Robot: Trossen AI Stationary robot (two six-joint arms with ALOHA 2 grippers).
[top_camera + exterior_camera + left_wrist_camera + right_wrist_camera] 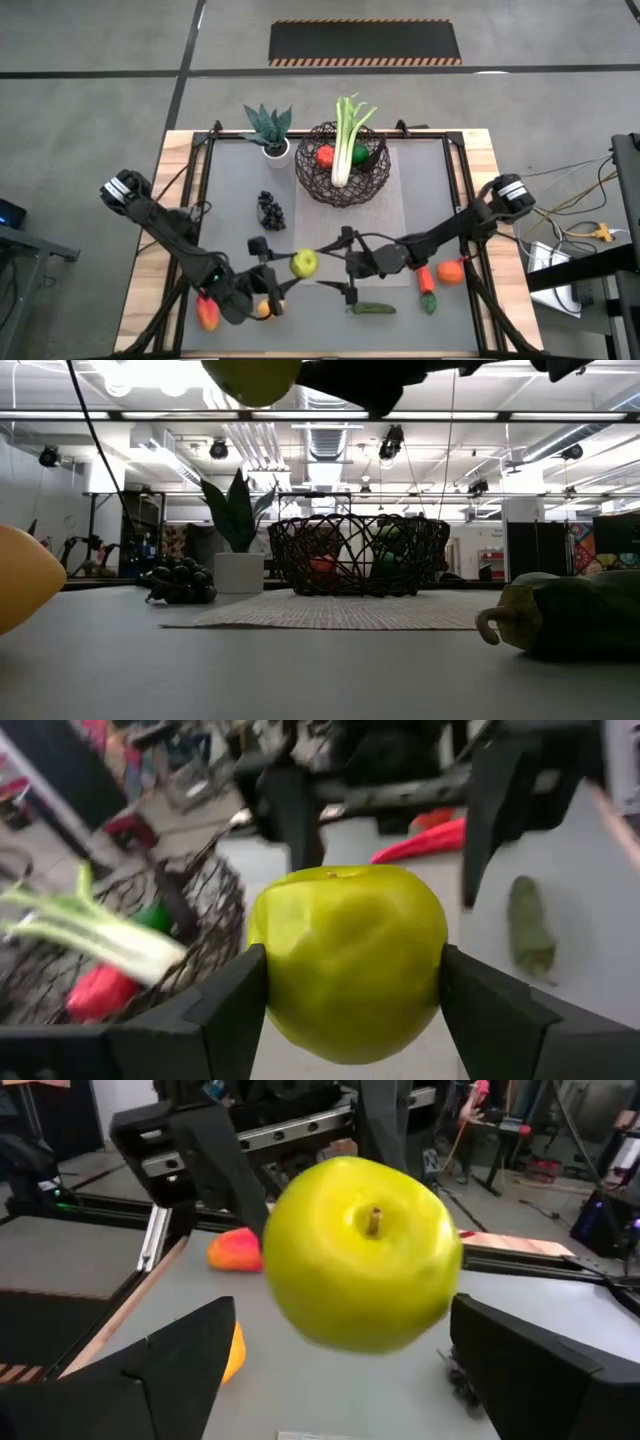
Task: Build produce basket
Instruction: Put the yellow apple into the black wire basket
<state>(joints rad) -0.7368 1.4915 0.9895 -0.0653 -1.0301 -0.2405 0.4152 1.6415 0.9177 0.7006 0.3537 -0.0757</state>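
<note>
My left gripper (pixel 298 266) is shut on a yellow-green apple (pixel 304 263) above the table's near middle; the apple also shows at the top of the low view (pixel 250 375). My right gripper (pixel 360 1380) is open and faces the apple from the right. Its fingers stand on either side of the apple (pixel 360 1255), apart from it. The dark wire basket (pixel 343 165) stands on a grey mat at the far middle. It holds a leek (pixel 345 140) leaning on its rim, a red fruit (pixel 325 156) and a green fruit (pixel 358 155). My left gripper pinches the apple by two opposite sides (pixel 262 960) between its two fingers (pixel 225 1010). The fingers come level from the table's left. The apple is lifted clear of the table and lies on its side, its stem (pixel 374 1220) pointing toward my right gripper.
Dark grapes (pixel 271 210) lie left of the mat, and a white pot with a spiky plant (pixel 272 135) stands beside the basket. A green vegetable (pixel 373 308), a carrot (pixel 427 290), an orange fruit (pixel 450 271) and a red-orange fruit (pixel 207 312) lie near the front edge.
</note>
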